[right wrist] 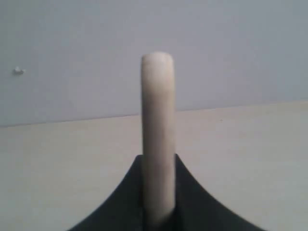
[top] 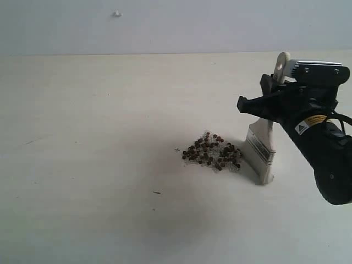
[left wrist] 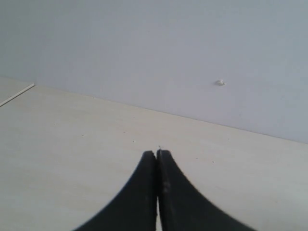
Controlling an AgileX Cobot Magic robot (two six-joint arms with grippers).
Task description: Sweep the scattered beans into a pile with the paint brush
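Note:
The dark-brown beans [top: 213, 153], mixed with whitish crumbs, lie together as one small pile on the pale table. Just right of the pile stands the paint brush [top: 260, 149], its pale bristles down on the table and its silver ferrule above them. My right gripper [top: 273, 100] is shut on the brush's wooden handle, whose end with the hole sticks up above the jaws. In the right wrist view the handle [right wrist: 157, 130] rises between the two black fingers of my right gripper [right wrist: 158, 161]. My left gripper [left wrist: 157, 153] shows only in its own wrist view, shut with nothing in it, over bare table.
The light table [top: 99, 137] runs back to a grey wall [top: 165, 25] with a small white mark [top: 117, 14] on it. A tiny dark speck [top: 157, 192] lies in front of the pile. The right arm's black body [top: 324, 159] fills the right edge.

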